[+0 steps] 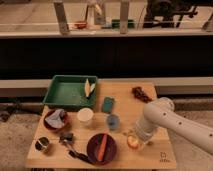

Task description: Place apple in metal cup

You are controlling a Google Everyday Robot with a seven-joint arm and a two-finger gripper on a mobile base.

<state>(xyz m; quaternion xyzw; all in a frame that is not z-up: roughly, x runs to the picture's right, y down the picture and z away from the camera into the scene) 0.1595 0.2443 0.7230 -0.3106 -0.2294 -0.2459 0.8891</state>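
Observation:
The apple (132, 142), small and yellow-orange with a reddish blush, is held in my gripper above the wooden table (125, 97) near its front edge, right of the dark red plate. My gripper (134, 138) comes down from the white arm (170, 122) on the right and sits right at the apple, covering part of it. The metal cup (43, 145), short and silver-grey with a dark inside, stands at the table's front left corner, far from the gripper.
A green tray (65, 92) with a pale item stands back left. A white cup (85, 116), small blue cup (113, 122), green sponge (107, 104), bowl with cloth (55, 119), dark red plate with carrot (101, 147), and dark item (141, 93) lie around.

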